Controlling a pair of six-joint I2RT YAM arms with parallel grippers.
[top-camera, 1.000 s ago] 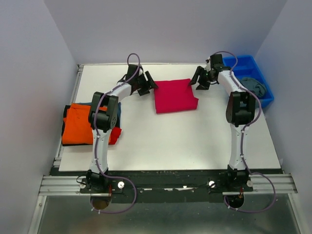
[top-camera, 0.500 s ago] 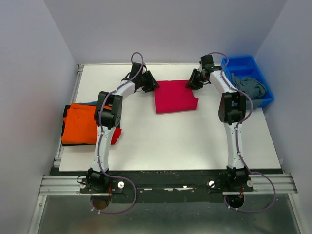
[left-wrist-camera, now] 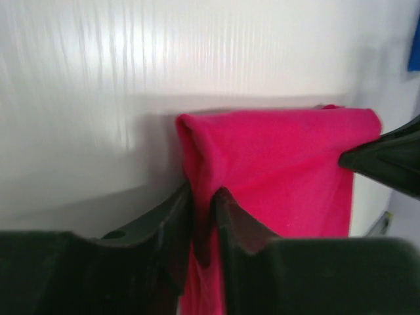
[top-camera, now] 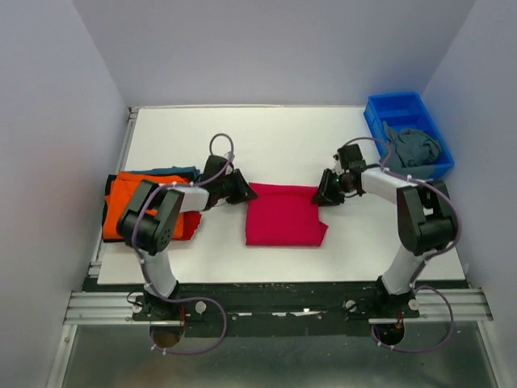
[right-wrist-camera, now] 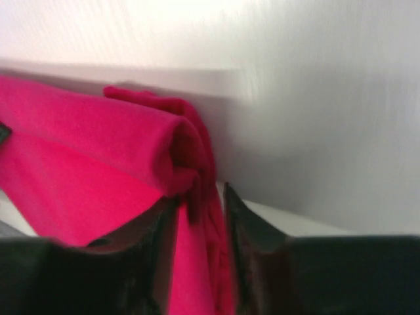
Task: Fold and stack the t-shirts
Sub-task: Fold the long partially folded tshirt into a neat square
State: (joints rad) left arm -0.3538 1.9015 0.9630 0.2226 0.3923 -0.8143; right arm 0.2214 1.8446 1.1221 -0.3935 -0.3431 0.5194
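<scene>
Left gripper (top-camera: 241,191) and right gripper (top-camera: 325,194): each is clenched on a far corner of the crimson-pink t-shirt (top-camera: 284,220), which lies folded mid-way across the table (top-camera: 283,145). The held edge runs left to right between them, and the body lies toward me. The orange t-shirt (top-camera: 129,206) stack is left, nearer my left gripper.

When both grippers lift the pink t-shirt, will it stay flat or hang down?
Probably floppy: the pink t-shirt bunches into soft rolls where the left gripper and right gripper pinch it. Its middle would likely sag between them.
</scene>
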